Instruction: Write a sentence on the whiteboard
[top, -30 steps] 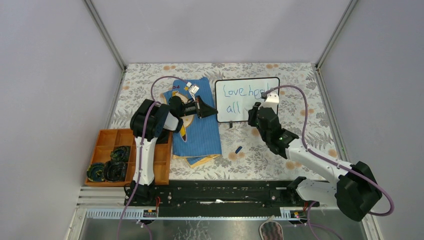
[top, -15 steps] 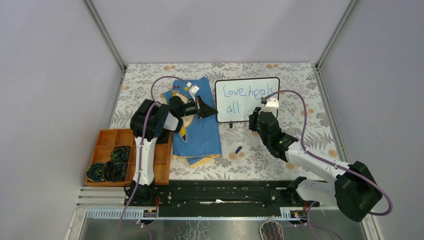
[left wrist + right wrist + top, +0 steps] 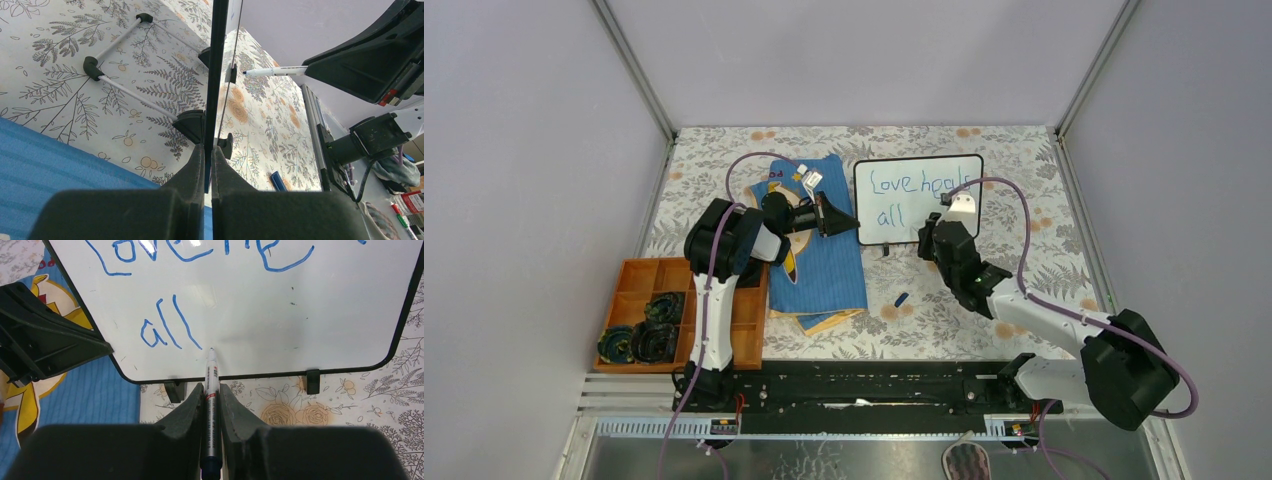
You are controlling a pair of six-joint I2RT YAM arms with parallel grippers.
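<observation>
**Operator:** Report writing status.

**Technician:** The whiteboard stands upright on its feet at the far middle of the surface, just beside the blue cloth. The sentence reads "Love heals" on the upper line and "all" on the lower line. Judged from this, the wording is complete, or lacks a closing full stop at most.

**Operator:** Report claw states.

**Technician:** The left claw is clamped tight on the board's left frame edge, steadying it. The right claw is narrowed around the barrel of a marker. The marker tip points at the blank area just right of "all". Tip contact cannot be confirmed: the right wrist view looks along the barrel, while the left wrist view suggests a small gap.

**Operator:** Remaining steps?

**Technician:** Probably only withdrawing the marker and releasing the board.
</observation>
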